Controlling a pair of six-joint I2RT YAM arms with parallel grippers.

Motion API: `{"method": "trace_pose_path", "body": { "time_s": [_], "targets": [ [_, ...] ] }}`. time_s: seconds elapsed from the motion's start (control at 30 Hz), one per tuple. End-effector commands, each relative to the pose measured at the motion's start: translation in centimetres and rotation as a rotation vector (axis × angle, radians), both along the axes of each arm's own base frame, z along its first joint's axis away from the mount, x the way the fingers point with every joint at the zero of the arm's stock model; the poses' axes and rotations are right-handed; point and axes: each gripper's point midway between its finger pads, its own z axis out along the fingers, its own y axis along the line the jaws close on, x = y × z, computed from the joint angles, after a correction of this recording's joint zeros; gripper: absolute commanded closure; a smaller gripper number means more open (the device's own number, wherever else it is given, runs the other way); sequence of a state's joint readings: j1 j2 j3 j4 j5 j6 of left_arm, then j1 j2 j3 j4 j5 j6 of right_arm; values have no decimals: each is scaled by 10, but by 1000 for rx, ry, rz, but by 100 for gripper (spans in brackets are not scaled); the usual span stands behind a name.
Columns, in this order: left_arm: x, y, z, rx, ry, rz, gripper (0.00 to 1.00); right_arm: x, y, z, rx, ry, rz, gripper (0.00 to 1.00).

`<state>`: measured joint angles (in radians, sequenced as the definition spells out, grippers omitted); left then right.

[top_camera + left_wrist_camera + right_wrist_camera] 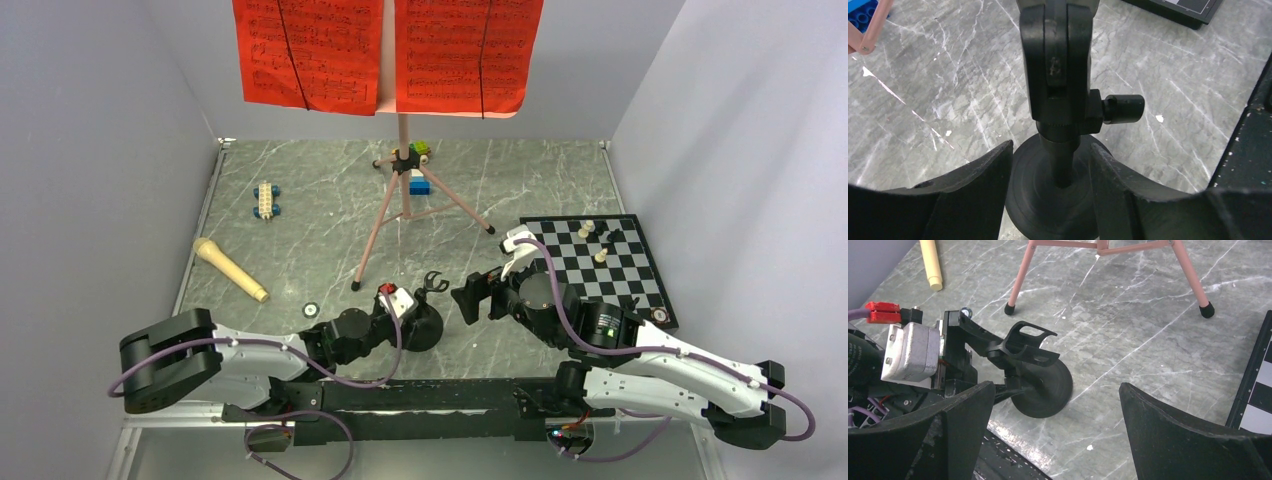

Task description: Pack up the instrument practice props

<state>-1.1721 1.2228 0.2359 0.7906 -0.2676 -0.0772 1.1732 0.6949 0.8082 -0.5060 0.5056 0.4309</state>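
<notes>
1. a grey marble table inside plain grey walls; i watch it from above and from both wrists.
2. my left gripper sits open around the small black mic stand near the front middle. one finger is on each side of the stem with gaps showing, nothing clamped.
3. my right gripper is wide open and empty, just beside the chessboard, facing that stand.
4. the pink music stand stands at the back, red pages on its desk.
5. the beige microphone lies flat on the left, well apart from the mic stand.
</notes>
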Motion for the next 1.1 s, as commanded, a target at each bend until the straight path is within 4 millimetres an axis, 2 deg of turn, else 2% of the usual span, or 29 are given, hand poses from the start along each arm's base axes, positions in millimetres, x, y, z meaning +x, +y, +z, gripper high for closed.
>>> {"method": "trace_pose_path", "body": {
  "time_s": [0.0,0.1,0.27,0.43,0.5,0.53,0.6,0.67,0.73,0.83,0.93,1.0,1.03,1.07],
  "targets": [
    [11,-14,33,-101,-79,19,42,3,-4,15,26,-16,-27,0],
    [12,-16,32,-102,-79,20,49,3,-3,17,26,-16,-25,0],
    [13,-20,38,-116,-90,17,69,4,1,18,24,-15,-20,0],
    [14,-19,46,-117,-111,15,83,4,3,18,21,-11,-15,0],
    [13,-16,51,-128,-116,17,91,4,3,19,24,-13,-16,0],
    [11,-14,55,-135,-117,16,99,4,2,19,24,-14,-17,0],
    [8,-9,68,-154,-113,16,100,4,1,18,24,-16,-19,0],
    [6,4,78,-146,-93,37,100,3,-1,17,22,-18,-19,0],
    [5,23,112,-202,-94,84,100,4,-1,16,18,-22,-20,0],
    [11,60,139,-228,-88,213,100,4,1,13,17,-25,-16,0],
    [30,102,148,-199,-98,366,100,5,7,10,19,-27,-1,0],
    [49,129,141,-163,-33,453,100,5,11,7,15,-24,10,0],
    [65,152,140,-169,-3,531,100,5,13,6,12,-21,14,0],
    [74,166,137,-181,33,573,100,5,14,5,13,-21,19,0]
  ]
}}
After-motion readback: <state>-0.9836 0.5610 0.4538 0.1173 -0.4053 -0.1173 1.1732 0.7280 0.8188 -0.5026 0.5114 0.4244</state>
